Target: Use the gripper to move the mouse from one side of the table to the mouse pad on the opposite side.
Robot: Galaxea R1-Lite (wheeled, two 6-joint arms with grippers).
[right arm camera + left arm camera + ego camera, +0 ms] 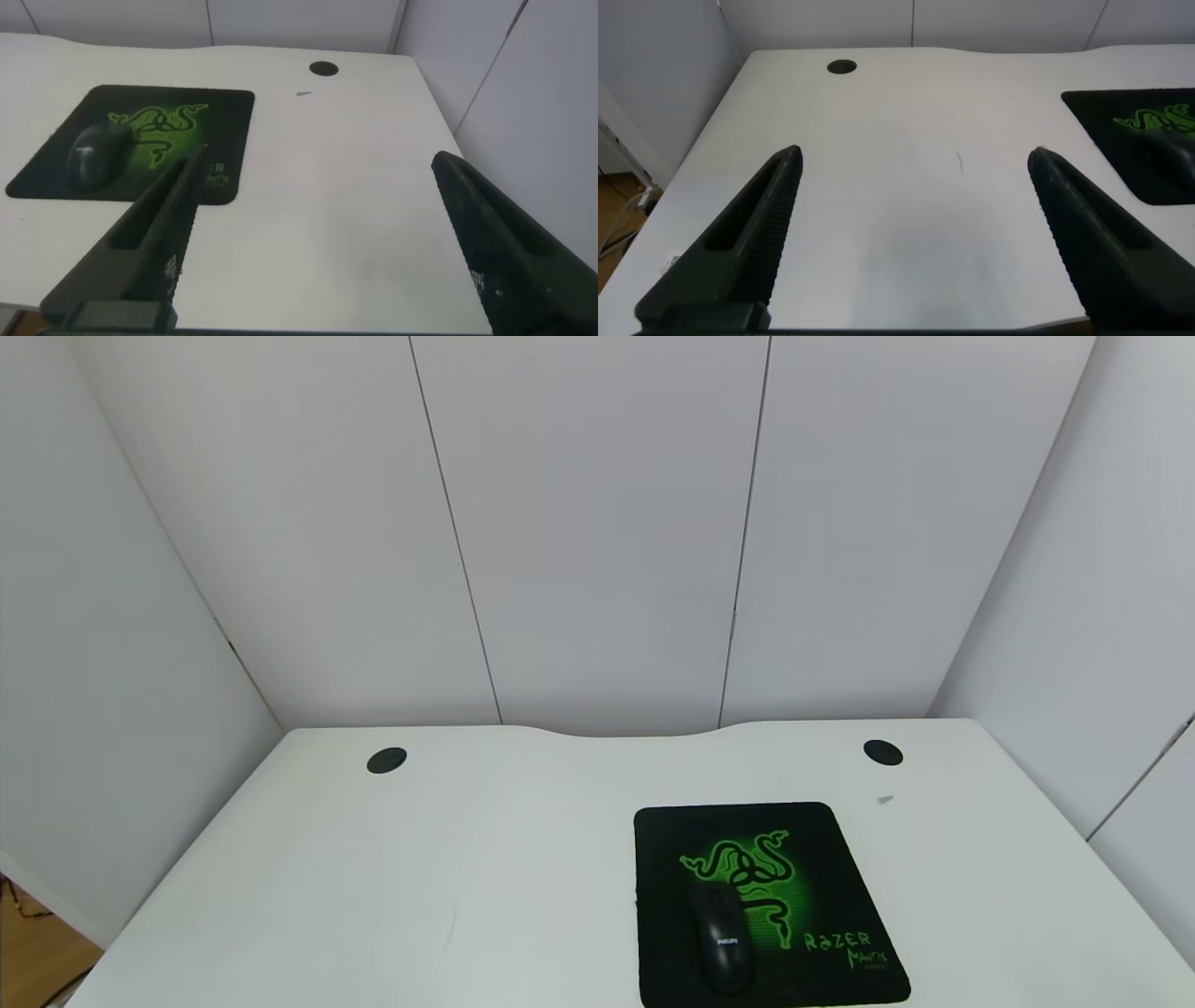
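The black mouse (721, 938) lies on the black mouse pad (840, 859) with the green snake logo, at the right front of the white table (373, 877). It also shows in the right wrist view (97, 156) on the pad (229, 112). The pad's edge shows in the left wrist view (1102, 112). Neither arm shows in the head view. My left gripper (915, 161) is open and empty above bare table on the left side. My right gripper (318, 166) is open and empty above bare table, to the right of the pad.
Two round black grommets sit near the table's rear edge, one on the left (386, 760) and one on the right (882, 752). A small grey scrap (885, 799) lies near the right grommet. White wall panels enclose the table behind and at both sides.
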